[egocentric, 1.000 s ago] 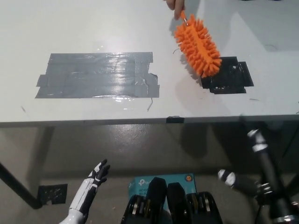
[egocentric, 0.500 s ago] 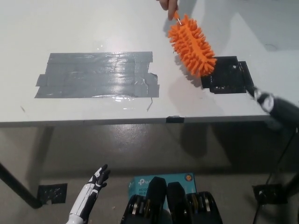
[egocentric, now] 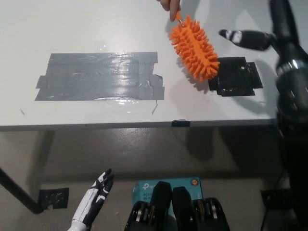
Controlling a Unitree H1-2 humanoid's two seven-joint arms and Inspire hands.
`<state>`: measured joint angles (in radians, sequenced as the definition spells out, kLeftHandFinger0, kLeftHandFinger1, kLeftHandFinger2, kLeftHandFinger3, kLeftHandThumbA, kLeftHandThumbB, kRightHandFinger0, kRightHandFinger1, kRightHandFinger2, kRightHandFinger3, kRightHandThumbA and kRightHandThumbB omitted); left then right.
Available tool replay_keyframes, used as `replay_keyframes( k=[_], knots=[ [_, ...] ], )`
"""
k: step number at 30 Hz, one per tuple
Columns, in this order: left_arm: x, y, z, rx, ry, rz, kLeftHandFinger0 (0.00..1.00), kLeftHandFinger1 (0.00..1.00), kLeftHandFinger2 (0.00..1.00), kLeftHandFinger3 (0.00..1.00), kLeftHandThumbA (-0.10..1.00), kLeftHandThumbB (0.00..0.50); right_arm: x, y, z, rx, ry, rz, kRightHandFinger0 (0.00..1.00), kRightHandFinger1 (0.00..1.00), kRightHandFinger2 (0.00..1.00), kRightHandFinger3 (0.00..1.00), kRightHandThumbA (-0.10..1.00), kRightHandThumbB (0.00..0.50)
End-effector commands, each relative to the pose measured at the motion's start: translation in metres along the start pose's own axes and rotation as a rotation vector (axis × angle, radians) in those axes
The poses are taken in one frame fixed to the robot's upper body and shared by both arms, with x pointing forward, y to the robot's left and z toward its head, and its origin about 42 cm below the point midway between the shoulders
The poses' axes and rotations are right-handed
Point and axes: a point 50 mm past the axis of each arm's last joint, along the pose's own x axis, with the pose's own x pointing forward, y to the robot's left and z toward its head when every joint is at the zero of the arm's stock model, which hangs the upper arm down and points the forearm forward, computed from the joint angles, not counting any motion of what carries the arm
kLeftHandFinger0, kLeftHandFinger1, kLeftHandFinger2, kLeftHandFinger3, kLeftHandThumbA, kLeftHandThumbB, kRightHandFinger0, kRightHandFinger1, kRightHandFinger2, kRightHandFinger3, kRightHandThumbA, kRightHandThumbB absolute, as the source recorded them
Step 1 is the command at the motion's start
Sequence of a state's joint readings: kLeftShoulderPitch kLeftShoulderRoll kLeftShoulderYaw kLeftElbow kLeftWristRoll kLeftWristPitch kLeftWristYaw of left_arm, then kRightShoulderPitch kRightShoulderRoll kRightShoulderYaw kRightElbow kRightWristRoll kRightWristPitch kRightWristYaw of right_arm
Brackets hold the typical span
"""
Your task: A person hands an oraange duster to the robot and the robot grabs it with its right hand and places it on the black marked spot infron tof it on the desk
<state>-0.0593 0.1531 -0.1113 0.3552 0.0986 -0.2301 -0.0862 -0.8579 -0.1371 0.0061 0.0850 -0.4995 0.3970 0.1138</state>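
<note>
Right hand had risen beside duster, hold state unclear; duster looked light, soft; grab fluffy head.

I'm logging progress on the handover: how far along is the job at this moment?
Nothing is completed. A person's hand holds the orange duster above the desk. The black right hand is raised beside it, not touching. Grabbing and placing on the black marked spot remain. The white left hand rests low.
</note>
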Motion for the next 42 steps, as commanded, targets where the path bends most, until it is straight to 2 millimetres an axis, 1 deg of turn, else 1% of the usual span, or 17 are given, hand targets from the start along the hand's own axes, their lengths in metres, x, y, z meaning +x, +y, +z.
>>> replay_keyframes(
  k=[1,4,8,14,23,29,31,33,34,35,36,37,38,39,40,41,42],
  knots=[
    [0.013,0.002,0.020,0.027,-0.086,-0.002,1.00,1.00,1.00,1.00,0.94,0.199,0.068,0.002,0.038,0.007,0.090,0.113,1.00,1.00,1.00,1.00,1.00,0.378],
    [0.013,0.002,0.021,0.025,-0.091,-0.002,1.00,1.00,1.00,1.00,0.93,0.202,0.084,0.015,0.033,0.063,0.159,0.174,1.00,1.00,1.00,1.00,1.00,0.418],
    [0.015,0.003,0.025,0.020,-0.097,-0.004,1.00,1.00,1.00,1.00,0.93,0.200,0.100,0.026,0.027,0.052,0.227,0.223,1.00,1.00,1.00,1.00,1.00,0.370],
    [0.021,0.003,0.031,0.030,-0.122,-0.006,1.00,1.00,1.00,1.00,0.94,0.203,0.108,0.048,0.006,0.053,0.313,0.261,1.00,1.00,1.00,1.00,1.00,0.377],
    [0.021,0.005,0.031,0.038,-0.107,-0.011,1.00,1.00,1.00,1.00,0.95,0.196,0.105,0.080,-0.019,0.095,0.426,0.341,1.00,1.00,1.00,1.00,1.00,0.417],
    [0.021,0.006,0.032,0.043,-0.115,-0.008,1.00,1.00,1.00,1.00,0.95,0.193,0.102,0.085,-0.031,0.103,0.468,0.344,1.00,1.00,1.00,1.00,1.00,0.445],
    [0.023,0.007,0.033,0.047,-0.119,-0.005,1.00,1.00,1.00,1.00,0.95,0.194,0.098,0.087,-0.040,0.085,0.492,0.366,1.00,1.00,1.00,1.00,1.00,0.404],
    [0.023,0.008,0.034,0.049,-0.118,-0.004,1.00,1.00,1.00,1.00,0.96,0.192,0.096,0.088,-0.046,0.077,0.511,0.373,1.00,1.00,1.00,1.00,1.00,0.395],
    [0.023,0.008,0.034,0.051,-0.118,-0.003,1.00,1.00,1.00,1.00,0.96,0.191,0.095,0.089,-0.049,0.072,0.531,0.369,1.00,1.00,1.00,1.00,1.00,0.425],
    [0.023,0.008,0.033,0.054,-0.117,-0.003,1.00,1.00,1.00,1.00,0.96,0.191,0.092,0.089,-0.055,0.085,0.569,0.358,1.00,1.00,1.00,1.00,0.89,0.375],
    [0.023,0.008,0.033,0.052,-0.117,-0.005,1.00,1.00,1.00,1.00,0.96,0.193,0.089,0.090,-0.061,0.105,0.596,0.347,0.63,0.91,1.00,1.00,0.74,0.360],
    [0.023,0.008,0.033,0.051,-0.117,-0.006,1.00,1.00,1.00,1.00,0.96,0.194,0.088,0.090,-0.062,0.109,0.601,0.345,0.43,0.76,1.00,1.00,0.69,0.340],
    [0.023,0.008,0.033,0.050,-0.117,-0.007,1.00,1.00,1.00,1.00,0.96,0.195,0.088,0.090,-0.064,0.098,0.607,0.338,0.11,0.28,0.70,1.00,0.45,0.282],
    [0.023,0.008,0.033,0.050,-0.117,-0.009,1.00,1.00,1.00,1.00,0.97,0.203,0.086,0.091,-0.067,0.043,0.609,0.306,0.00,0.01,0.21,0.95,-0.03,0.295],
    [0.023,0.008,0.033,0.051,-0.117,-0.009,1.00,1.00,1.00,1.00,0.97,0.203,0.085,0.091,-0.069,0.017,0.603,0.293,0.00,0.01,0.21,0.95,-0.03,0.295],
    [0.024,0.008,0.034,0.053,-0.121,-0.009,1.00,1.00,1.00,1.00,0.97,0.203,0.085,0.091,-0.070,0.002,0.588,0.272,0.00,0.16,0.40,0.84,-0.10,0.268],
    [0.025,0.009,0.034,0.055,-0.123,-0.008,1.00,1.00,1.00,1.00,0.97,0.203,0.085,0.090,-0.070,0.006,0.577,0.256,0.00,0.25,0.55,0.80,-0.10,0.233]
  ],
)
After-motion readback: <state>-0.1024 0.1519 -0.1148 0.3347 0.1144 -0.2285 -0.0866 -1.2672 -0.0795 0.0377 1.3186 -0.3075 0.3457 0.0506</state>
